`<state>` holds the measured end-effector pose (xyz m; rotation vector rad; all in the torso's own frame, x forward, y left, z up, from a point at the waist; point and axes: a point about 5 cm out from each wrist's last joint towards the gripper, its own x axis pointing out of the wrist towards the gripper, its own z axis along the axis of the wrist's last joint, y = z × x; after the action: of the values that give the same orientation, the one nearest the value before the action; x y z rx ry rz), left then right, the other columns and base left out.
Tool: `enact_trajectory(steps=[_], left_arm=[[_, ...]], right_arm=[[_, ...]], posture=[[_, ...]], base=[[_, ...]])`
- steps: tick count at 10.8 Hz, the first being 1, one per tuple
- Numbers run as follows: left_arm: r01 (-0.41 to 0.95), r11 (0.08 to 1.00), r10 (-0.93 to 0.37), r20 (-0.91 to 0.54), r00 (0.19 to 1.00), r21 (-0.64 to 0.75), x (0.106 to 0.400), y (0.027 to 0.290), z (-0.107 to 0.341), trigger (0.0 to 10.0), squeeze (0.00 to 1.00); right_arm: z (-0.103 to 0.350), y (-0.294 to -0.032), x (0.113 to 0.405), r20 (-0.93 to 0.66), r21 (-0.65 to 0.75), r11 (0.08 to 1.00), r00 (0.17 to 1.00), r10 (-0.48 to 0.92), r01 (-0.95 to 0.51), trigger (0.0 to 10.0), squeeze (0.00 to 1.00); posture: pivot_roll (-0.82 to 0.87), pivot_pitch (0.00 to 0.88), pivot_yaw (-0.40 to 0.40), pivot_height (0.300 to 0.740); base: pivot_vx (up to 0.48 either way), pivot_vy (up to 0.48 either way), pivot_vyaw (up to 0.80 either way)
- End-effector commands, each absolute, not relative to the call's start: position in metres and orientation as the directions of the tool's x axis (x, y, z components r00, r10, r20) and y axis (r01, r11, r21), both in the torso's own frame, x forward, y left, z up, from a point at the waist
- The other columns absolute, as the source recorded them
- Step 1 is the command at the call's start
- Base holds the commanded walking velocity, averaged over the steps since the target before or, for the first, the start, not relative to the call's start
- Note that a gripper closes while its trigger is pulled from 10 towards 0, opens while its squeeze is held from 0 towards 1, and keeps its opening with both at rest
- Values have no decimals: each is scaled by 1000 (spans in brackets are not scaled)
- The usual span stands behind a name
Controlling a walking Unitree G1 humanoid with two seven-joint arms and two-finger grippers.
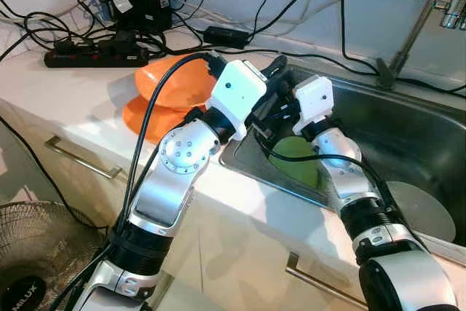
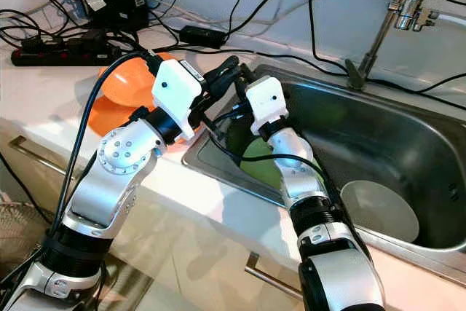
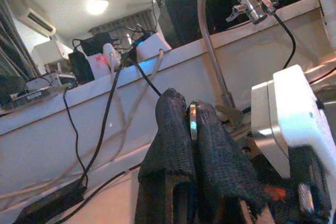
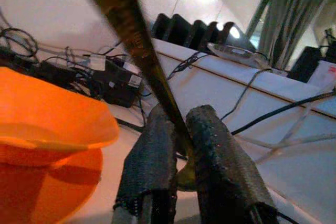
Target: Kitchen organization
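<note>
Over the sink's [image 2: 408,125] corner, left tool [image 3: 192,129] pinches a thin metal piece; right tool [image 4: 181,148] grips a dark stick (orange bowls [image 1: 171,85] beside).

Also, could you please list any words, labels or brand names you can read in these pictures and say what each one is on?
"MILUX": white letters on the hub of the fan on the floor by the cabinet.
White labels on the adapters at the back of the counter: too small to read.
Nothing else carries readable text.
</note>
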<state>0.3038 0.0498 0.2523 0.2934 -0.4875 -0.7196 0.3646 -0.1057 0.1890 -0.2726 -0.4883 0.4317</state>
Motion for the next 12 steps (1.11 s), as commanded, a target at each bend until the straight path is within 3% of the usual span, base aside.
enact_trajectory(steps=[1, 5, 7, 8, 9, 10, 11, 12], left_arm=[[514, 757, -645, 337, 686, 404, 310, 58, 255, 10000, 1000], [475, 794, -599, 362, 714, 379, 313, 63, 258, 10000, 1000], [454, 816, -571, 372, 732, 358, 315, 67, 259, 10000, 1000], [465, 805, -581, 332, 743, 368, 316, 68, 253, 10000, 0], [472, 796, -588, 300, 752, 379, 317, 68, 248, 10000, 0], [508, 778, -608, 238, 757, 369, 316, 67, 238, 10000, 0], [561, 741, -643, 150, 751, 369, 314, 65, 226, 10000, 0], [623, 686, -661, -38, 750, 375, 311, 66, 196, 10000, 0]], right_arm=[[192, -113, 365, 413, -318, 896, 805, 426, -311, 0, 0], [192, -119, 371, 389, -271, 922, 844, 369, -278, 0, 0], [186, -140, 384, 294, -205, 964, 929, 226, -170, 0, 0], [183, -158, 392, 213, -216, 974, 970, 116, -69, 0, 0], [180, -169, 396, 156, -250, 968, 987, 40, 0, 0, 0], [174, -188, 399, 60, -261, 959, 994, -96, 108, 10000, 0], [167, -198, 399, -22, -239, 959, 986, -166, 156, 10000, 0], [155, -204, 397, -119, -196, 964, 971, -207, 181, 10000, 0]], posture=[[223, 0, -53, 740], [230, 0, -56, 740], [234, 0, -60, 740], [239, 0, -62, 740], [241, 0, -62, 740], [244, 0, -63, 740], [246, 0, -64, 740], [251, 0, -65, 740]], base=[[0, 0, 0], [0, 0, 0], [0, 0, 0], [0, 0, 0], [0, 0, 0], [0, 0, 0], [0, 0, 0], [0, 0, 0]])
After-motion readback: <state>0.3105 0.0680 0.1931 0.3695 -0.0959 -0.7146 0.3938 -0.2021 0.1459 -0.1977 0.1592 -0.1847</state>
